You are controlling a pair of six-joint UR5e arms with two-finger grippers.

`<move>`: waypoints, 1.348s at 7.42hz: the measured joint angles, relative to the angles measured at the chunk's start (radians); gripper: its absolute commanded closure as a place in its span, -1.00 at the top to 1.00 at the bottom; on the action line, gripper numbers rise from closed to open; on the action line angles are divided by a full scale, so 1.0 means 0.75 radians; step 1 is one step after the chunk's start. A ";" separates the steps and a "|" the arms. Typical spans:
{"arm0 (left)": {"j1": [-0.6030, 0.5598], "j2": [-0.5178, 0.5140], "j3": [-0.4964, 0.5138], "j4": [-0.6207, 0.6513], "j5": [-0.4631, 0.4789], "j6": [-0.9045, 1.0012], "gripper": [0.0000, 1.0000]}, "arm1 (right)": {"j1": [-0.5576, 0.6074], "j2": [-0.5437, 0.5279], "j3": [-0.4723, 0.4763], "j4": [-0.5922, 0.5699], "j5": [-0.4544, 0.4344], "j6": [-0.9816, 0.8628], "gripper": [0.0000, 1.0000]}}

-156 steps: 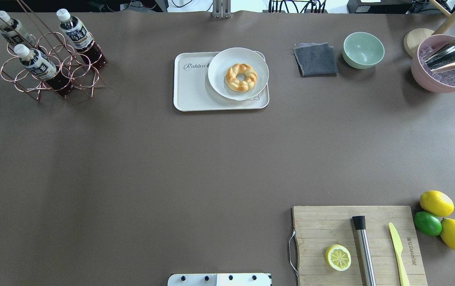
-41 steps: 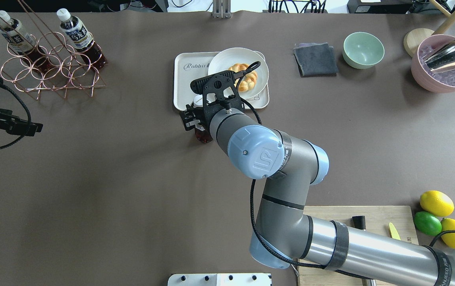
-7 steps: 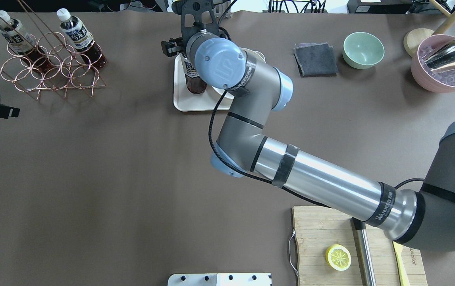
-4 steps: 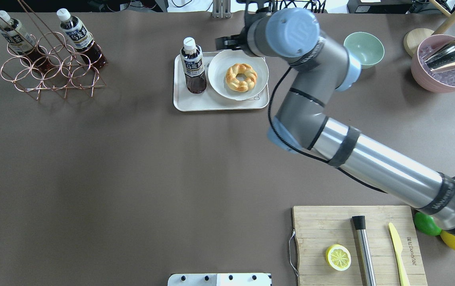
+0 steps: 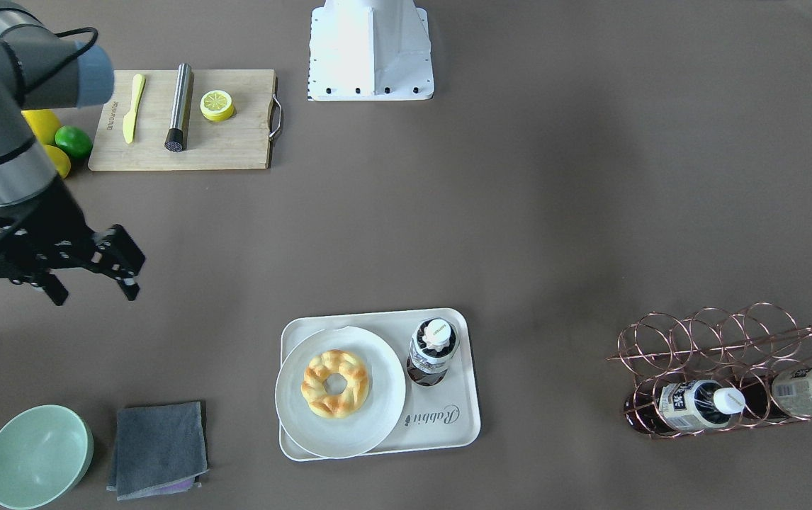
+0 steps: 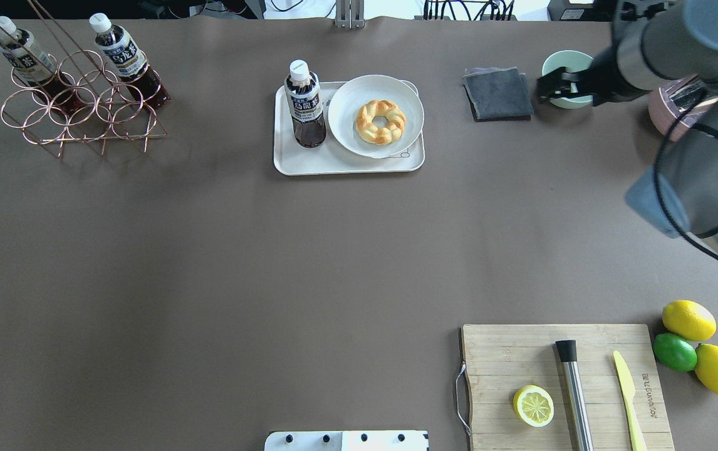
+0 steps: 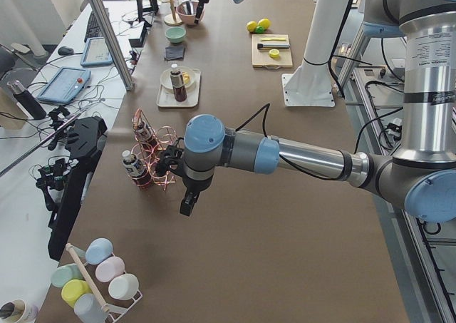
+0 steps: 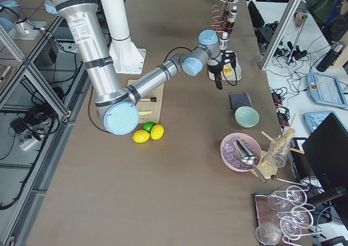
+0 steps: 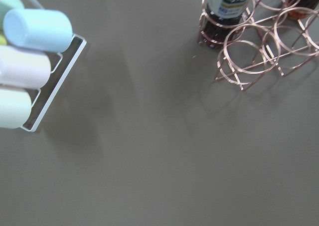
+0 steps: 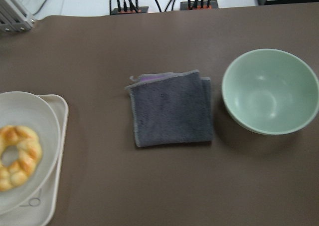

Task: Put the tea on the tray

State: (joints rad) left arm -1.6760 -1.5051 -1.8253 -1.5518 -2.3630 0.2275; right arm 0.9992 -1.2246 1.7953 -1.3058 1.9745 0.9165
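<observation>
The tray [image 6: 334, 164] lay at the far middle of the table, with a round white plate [image 6: 348, 139] carrying a ring pastry [image 6: 381, 121] on one half. The tea [image 6: 304, 103] stood upright on the tray's other half, at the end bearing the grey "Rabbit" script. It was just beside the plate, and contact between the two could not be confirmed. Placement appeared complete.

The right gripper [image 5: 94, 289] hung over bare table well apart from the tray. Its fingers were spread and nothing was between them. The left gripper [image 7: 187, 207] appeared only in the side view, near the copper wire rack [image 6: 77, 106]. Whether it was apart or together could not be told.

Handling, as judged:
- Weight: the bottle looked nearly full, so moderately heavy for its size.
- Stiffness: thin clear plastic, likely to yield under hard squeezing; moderate force advised.
- Surface: smooth wall and glossy label, probably slippery.
- Stability: tall on a narrow base, so liable to tip if knocked sideways.
- Grip point: across the labelled mid-body, fingers level, approaching from the side away from the plate.

Appearance:
- Body: small, clear, filled with dark brown liquid, darkest at the base.
- Label: white and navy print around the upper body.
- Cap [image 5: 438, 329]: white, screwed on.
</observation>
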 measured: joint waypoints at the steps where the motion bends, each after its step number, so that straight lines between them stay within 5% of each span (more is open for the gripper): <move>1: -0.036 0.036 0.040 0.037 -0.001 0.082 1.00 | 0.120 -0.151 0.055 -0.021 0.109 -0.174 1.00; 5: -0.056 0.221 0.104 -0.064 -0.007 0.134 1.00 | 0.314 -0.545 0.005 -0.035 0.259 -0.495 1.00; 8: 0.010 0.233 0.117 -0.128 -0.005 0.094 1.00 | 0.553 -0.634 -0.161 -0.045 0.318 -0.921 1.00; 10: 0.017 0.227 0.118 -0.131 -0.004 0.087 1.00 | 0.716 -0.602 -0.191 -0.225 0.322 -1.220 1.00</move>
State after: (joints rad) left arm -1.6636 -1.3347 -1.7367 -1.6503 -2.3661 0.2924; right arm 1.5362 -1.6763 1.6520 -1.4746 2.2158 0.0019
